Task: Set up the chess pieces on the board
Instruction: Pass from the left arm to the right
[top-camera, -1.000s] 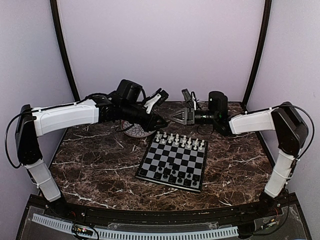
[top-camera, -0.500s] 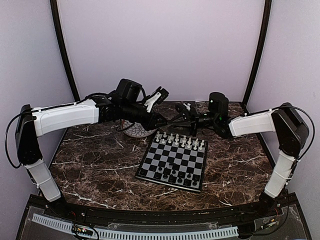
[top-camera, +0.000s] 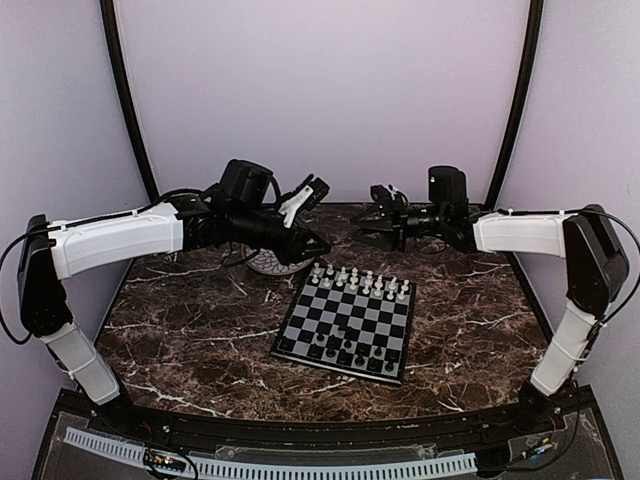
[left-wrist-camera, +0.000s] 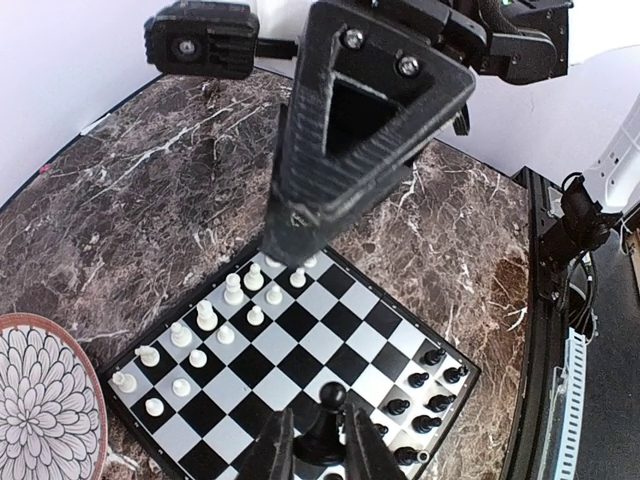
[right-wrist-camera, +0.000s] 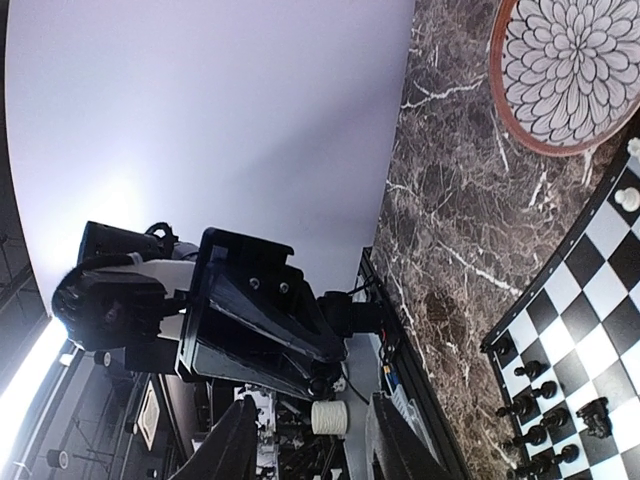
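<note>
**Grip.** The left gripper is clenched on a black chessman. The piece sits between the fingertips, round head uppermost in the wrist view. We judge its long axis to run along the fingers rather than across them.

**Other arm.** The right gripper has its fingers parted. A pale cylinder shows in the gap, touching neither finger. We cannot tell whether it is a chessman or something far behind.

**Positions, all relative to the board.**
- Left gripper: just off the far-left corner, above the edge nearest the plate.
- Right gripper: beyond the far edge and raised, facing the left one.
- White chessmen: fill the two far ranks.
- Black chessmen: an incomplete cluster on the near ranks, by the edge closest to the arm bases.
- The board itself lies flat on the marble table.

**Relation that matters.** The empty black squares lie across the board from the loaded fingers, on the near side. We judge that the left arm, being the one loaded, has to meet the right gripper, which is to take the piece. It need not turn the piece base-down before letting go.
</note>
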